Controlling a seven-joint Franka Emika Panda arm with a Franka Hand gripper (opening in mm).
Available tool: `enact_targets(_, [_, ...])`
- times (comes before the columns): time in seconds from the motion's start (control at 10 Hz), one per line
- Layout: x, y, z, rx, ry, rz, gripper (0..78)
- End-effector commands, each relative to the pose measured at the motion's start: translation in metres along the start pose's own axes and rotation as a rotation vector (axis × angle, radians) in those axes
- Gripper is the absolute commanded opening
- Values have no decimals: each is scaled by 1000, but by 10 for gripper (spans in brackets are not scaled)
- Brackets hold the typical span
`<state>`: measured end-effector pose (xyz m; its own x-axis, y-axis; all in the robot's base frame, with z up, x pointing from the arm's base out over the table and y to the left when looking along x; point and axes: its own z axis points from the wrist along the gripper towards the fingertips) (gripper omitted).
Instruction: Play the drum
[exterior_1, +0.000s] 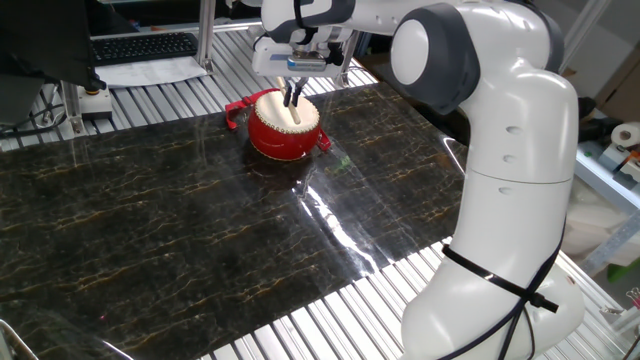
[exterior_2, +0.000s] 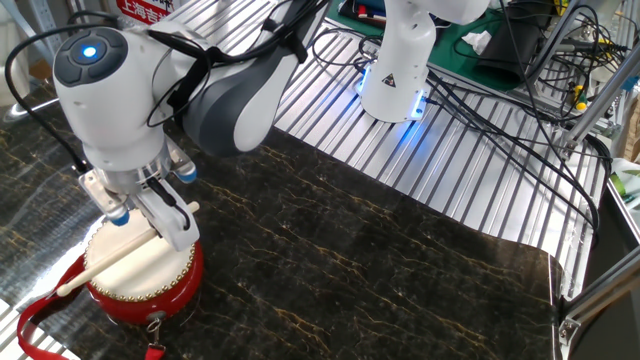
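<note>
Above drum (exterior_2: 140, 270), pincer (exterior_2: 165, 222) clamped on stick (exterior_2: 110, 264).

Black keyboard (exterior_1: 140, 46) and papers (exterior_1: 150, 70) beyond the dark marble mat (exterior_1: 180, 220), cables (exterior_2: 520, 110) opposite.

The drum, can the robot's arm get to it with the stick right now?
Probably yes. The pincer hangs right above the drum, shut on the stick, which lies across the cream top skin. Nothing stands between them.
</note>
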<state>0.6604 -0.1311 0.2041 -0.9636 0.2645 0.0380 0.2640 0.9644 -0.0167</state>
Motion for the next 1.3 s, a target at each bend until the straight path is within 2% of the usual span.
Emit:
enact_targets(0.1, [-2, 0, -2, 1, -6, 11, 11])
enact_targets(0.5, [-2, 0, -2, -2, -6, 16, 11])
enact_targets(0.6, [-2, 0, -2, -6, -9, 46, 11])
enact_targets(0.8, [-3, -1, -3, -19, -5, 50, 11])
enact_targets(0.9, [-4, -1, -4, -19, -4, 49, 773])
enact_targets(1.3, [-4, -1, -4, -19, -4, 49, 773])
